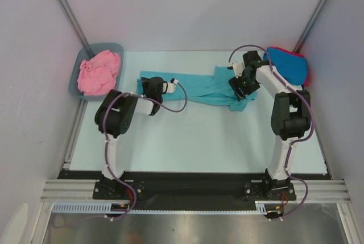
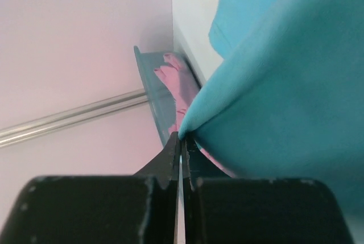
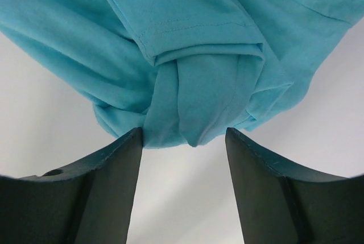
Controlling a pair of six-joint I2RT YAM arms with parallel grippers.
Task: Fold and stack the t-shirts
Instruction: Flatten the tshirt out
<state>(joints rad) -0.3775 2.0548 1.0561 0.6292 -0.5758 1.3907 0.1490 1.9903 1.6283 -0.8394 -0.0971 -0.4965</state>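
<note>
A teal t-shirt lies stretched in a long band across the far half of the table. My left gripper is shut on its left end; in the left wrist view the fingertips pinch a fold of the teal cloth. My right gripper is open over the bunched right end. In the right wrist view the teal bunch reaches just between the tips of the spread fingers. A pink t-shirt lies crumpled in the tub. A bright blue t-shirt rests on a red one at the far right.
The grey-blue plastic tub stands at the table's far left corner, against the left wall; it also shows in the left wrist view. White walls close in the table at the back and both sides.
</note>
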